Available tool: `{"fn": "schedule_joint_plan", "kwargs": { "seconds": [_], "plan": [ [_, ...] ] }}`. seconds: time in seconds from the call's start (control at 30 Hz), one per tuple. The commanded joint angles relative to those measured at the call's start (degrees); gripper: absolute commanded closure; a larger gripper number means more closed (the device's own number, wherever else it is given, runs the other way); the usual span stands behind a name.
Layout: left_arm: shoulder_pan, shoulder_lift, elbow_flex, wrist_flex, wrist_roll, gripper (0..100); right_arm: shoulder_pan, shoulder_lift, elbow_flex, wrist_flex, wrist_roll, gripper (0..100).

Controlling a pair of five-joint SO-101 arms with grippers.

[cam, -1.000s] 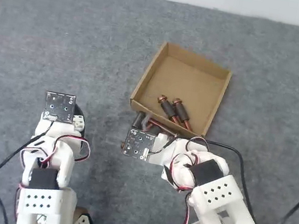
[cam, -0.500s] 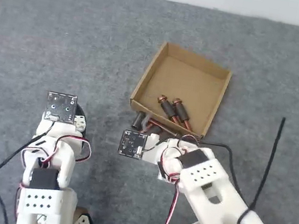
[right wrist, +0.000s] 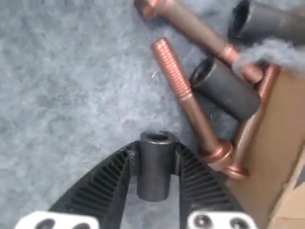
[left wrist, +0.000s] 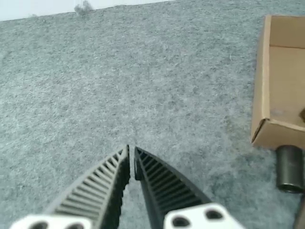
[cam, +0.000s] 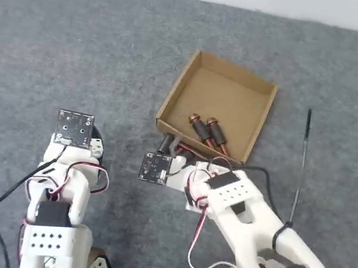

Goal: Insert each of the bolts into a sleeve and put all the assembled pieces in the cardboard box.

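Grey carpet (cam: 77, 40) holds a cardboard box (cam: 234, 95) containing two assembled pieces (cam: 201, 131).

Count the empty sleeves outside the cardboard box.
3. One sleeve sits between the right gripper's open fingers; the nearer sleeve lies among the loose bolts beside the cardboard box; the farther sleeve lies just beyond. The right arm may hide others.

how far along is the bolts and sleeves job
Done: two assembled pieces lie in the cardboard box. Now: the right gripper is open around a sleeve. Left: three loose bolts and two more sleeves lie on the carpet beside the box; the left gripper is shut and empty.
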State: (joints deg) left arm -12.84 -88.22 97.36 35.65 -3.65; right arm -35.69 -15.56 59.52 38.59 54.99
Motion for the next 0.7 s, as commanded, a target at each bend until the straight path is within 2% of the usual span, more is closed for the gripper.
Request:
{"fn": "schedule_joint_plan", "kwargs": {
  "seconds": [0.0, 0.2, 0.27, 0.33, 0.47, 0.67],
  "plan": [
    [0.4, -1.1, -0.5, -0.4, -0.8, 99, -0.6, 3.0, -4.7, 3.4, 1.8, 89.7],
    [0.4, -1.1, -0.5, -0.5, -0.8, 99, -0.5, 8.5, -10.0, 6.4, 1.4, 90.3],
    [0.4, -1.1, -0.5, -0.5, -0.8, 99, -0.5, 8.4, -10.1, 6.2, -0.6, 94.3],
    [0.4, -1.1, -0.5, -0.5, -0.8, 99, -0.6, 7.8, -10.3, 5.5, -4.0, 99.8],
    [0.4, -1.1, -0.5, -0.5, -0.8, 99, 0.2, 5.4, -11.8, 5.8, -14.2, 99.1],
    [0.4, -1.1, -0.5, -0.5, -0.8, 99, 5.5, -2.2, -12.3, 6.5, -26.1, 99.3]
  ]
}}
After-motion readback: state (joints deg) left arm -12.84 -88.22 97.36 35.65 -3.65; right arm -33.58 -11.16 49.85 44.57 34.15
